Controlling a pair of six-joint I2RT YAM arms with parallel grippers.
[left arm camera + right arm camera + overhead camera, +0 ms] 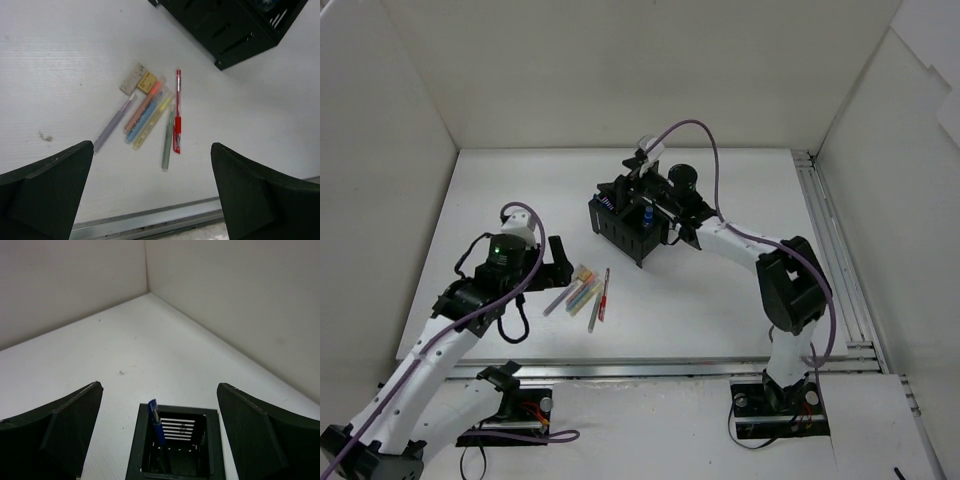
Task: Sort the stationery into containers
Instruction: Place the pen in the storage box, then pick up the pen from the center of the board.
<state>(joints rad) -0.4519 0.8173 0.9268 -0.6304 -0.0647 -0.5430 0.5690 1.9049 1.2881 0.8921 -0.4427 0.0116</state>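
Observation:
Several slim markers lie side by side on the table: purple [112,124], pink [144,106], blue [141,125], yellow [152,122] and grey-green [168,140], with a red pen [177,111] beside them. A beige and a yellow-orange eraser lie at their far ends. The group also shows in the top view [585,290]. My left gripper [152,150] is open and empty above them [555,258]. The black block of bins [630,225] stands mid-table. My right gripper [160,386] is open and empty over a black bin [137,440] holding a blue pen [157,427]. A blue-capped item [646,214] stands in another bin.
White walls enclose the table on three sides. A metal rail [840,260] runs along the right edge and another [150,220] along the near edge. The bins' corner [235,30] is at the top right of the left wrist view.

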